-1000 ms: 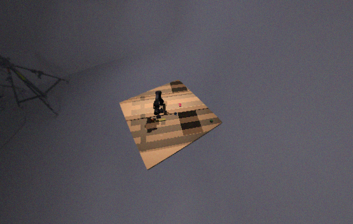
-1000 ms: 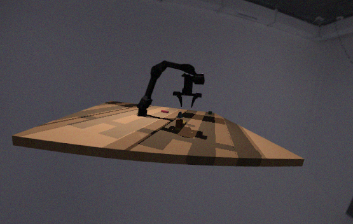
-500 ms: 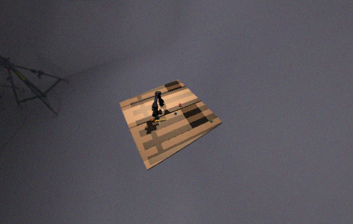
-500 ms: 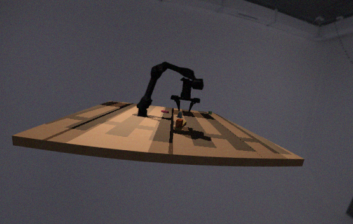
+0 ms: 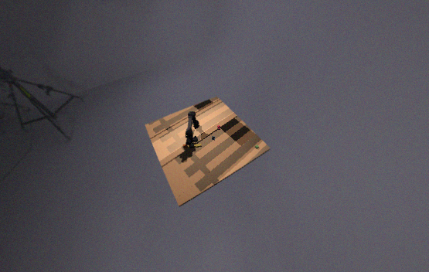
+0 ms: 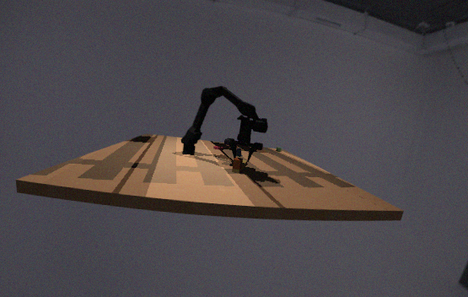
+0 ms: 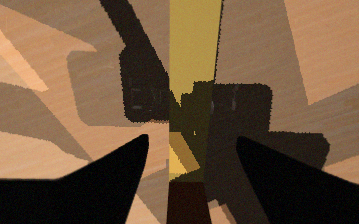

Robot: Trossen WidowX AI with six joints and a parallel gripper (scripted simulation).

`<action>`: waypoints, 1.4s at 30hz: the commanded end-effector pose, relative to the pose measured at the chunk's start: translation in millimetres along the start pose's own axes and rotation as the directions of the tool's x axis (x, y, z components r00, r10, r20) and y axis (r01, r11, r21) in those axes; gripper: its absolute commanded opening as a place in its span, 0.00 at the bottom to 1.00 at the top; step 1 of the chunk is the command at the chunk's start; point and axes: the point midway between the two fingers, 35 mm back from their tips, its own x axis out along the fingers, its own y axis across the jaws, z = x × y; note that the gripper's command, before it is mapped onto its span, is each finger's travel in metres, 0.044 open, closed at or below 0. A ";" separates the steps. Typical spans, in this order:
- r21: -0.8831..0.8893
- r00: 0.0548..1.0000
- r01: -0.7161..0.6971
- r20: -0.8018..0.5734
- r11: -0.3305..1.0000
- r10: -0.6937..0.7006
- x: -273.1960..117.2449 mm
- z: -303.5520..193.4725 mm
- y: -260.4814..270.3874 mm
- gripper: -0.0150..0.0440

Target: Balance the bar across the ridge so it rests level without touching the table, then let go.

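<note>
The bar (image 5: 198, 145) (image 7: 192, 40) is yellow and lies low at the table, with an orange-red block (image 5: 185, 145) (image 6: 236, 164) (image 7: 187, 206) at its near end. My gripper (image 5: 190, 146) (image 6: 239, 163) (image 7: 192, 140) points down and is open. Its fingertips are low, one on each side of the bar near the orange-red end, with gaps on both sides in the wrist view. A small dark blue piece (image 5: 213, 137) (image 6: 239, 153), perhaps the ridge, stands apart from the bar. Its shape is too small to tell.
A pink-red block (image 5: 219, 127) (image 6: 217, 148) lies beyond the blue piece. A small green block (image 5: 257, 147) (image 6: 278, 149) lies near a corner of the wooden table (image 5: 174, 191) (image 6: 97, 196). Hard shadows cross the tabletop.
</note>
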 end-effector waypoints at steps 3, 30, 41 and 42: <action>-0.004 1.000 -0.005 -0.003 1.000 0.005 7.7 -0.5 1.2 0.79; -0.004 1.000 -0.005 -0.003 1.000 0.005 29.6 -0.5 1.5 0.79; 0.000 1.000 -0.003 0.001 1.000 0.003 28.4 0.2 1.3 0.57; 0.000 1.000 -0.003 0.001 1.000 0.003 28.4 0.2 1.3 0.52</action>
